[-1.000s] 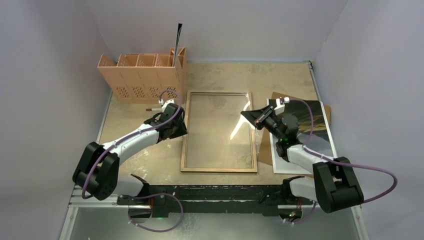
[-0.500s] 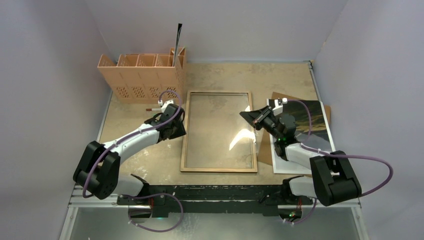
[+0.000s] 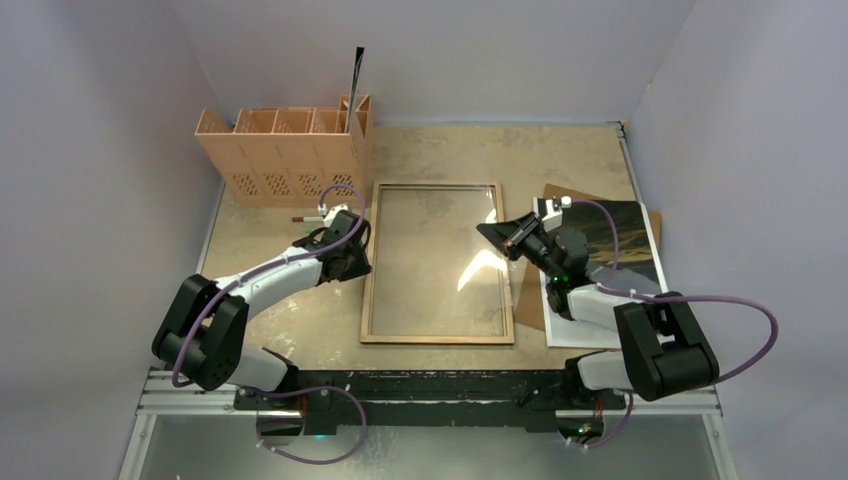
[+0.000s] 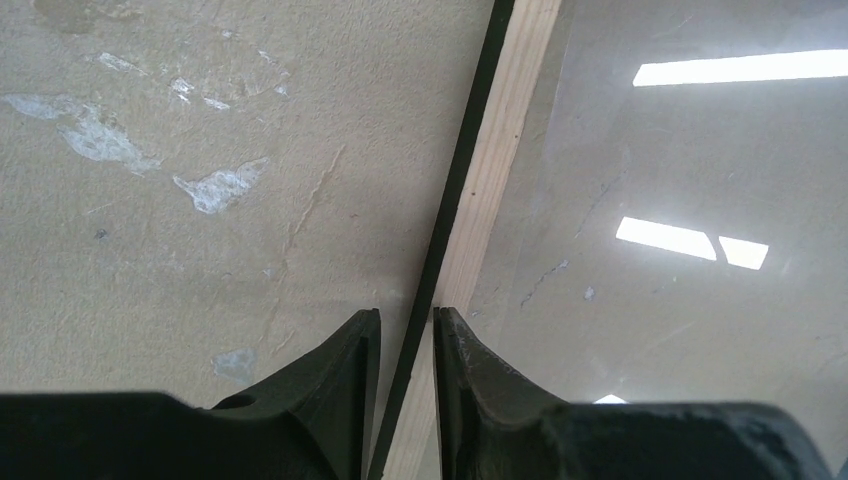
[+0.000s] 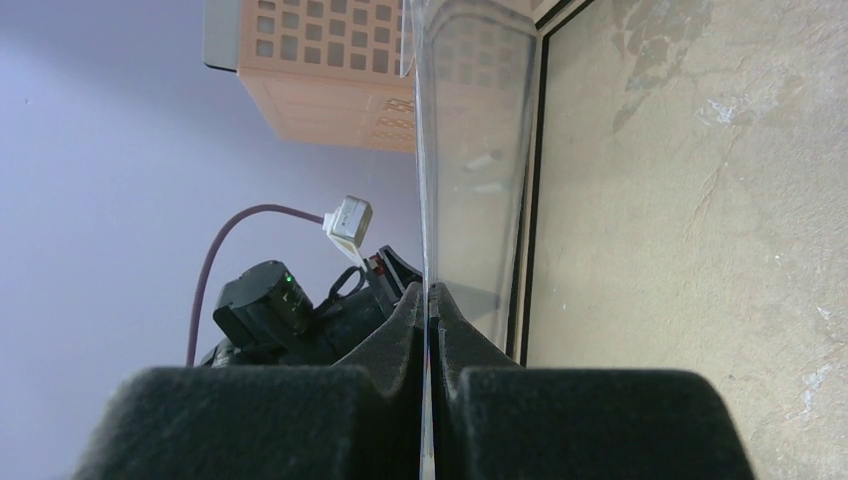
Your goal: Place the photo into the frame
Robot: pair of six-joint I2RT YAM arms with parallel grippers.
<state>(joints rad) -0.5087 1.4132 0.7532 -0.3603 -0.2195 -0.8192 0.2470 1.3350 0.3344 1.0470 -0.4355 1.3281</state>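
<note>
Where your right gripper (image 5: 430, 290) brings its two black fingers together, they are pinched flat on the edge of the clear glass pane (image 5: 470, 150), with no gap showing beside the glass. From the wrist camera the pane runs edge-on away from the fingertips. In the overhead view that held edge sits at the 3 o'clock side of the thin rectangular picture frame (image 3: 437, 336) and looks tilted up off it, catching a bright reflection.

Your left gripper (image 4: 405, 320) is at the frame's 9 o'clock rail. Its fingers stand narrowly apart astride the rail, one over the bare table and one on the glass side. The rail's black outer edge and light wood strip run between them, but I cannot tell whether the fingers actually squeeze it.

The frame lies flat in the middle of the worn beige table (image 3: 560, 160), wood-coloured back upward, long sides running from 12 to 6 o'clock.

The photo, a large paper print of a dark mountain landscape with a thin white border (image 3: 630, 240), lies at 3 o'clock of the frame, outside it. It rests on a plain brown backing board (image 3: 528, 305) and is partly covered by your right arm.

At 10 o'clock of the frame stands a peach-coloured perforated rack of compartments (image 3: 280, 155), with a thin dark strip (image 3: 356, 75) upright in its rightmost compartment.
</note>
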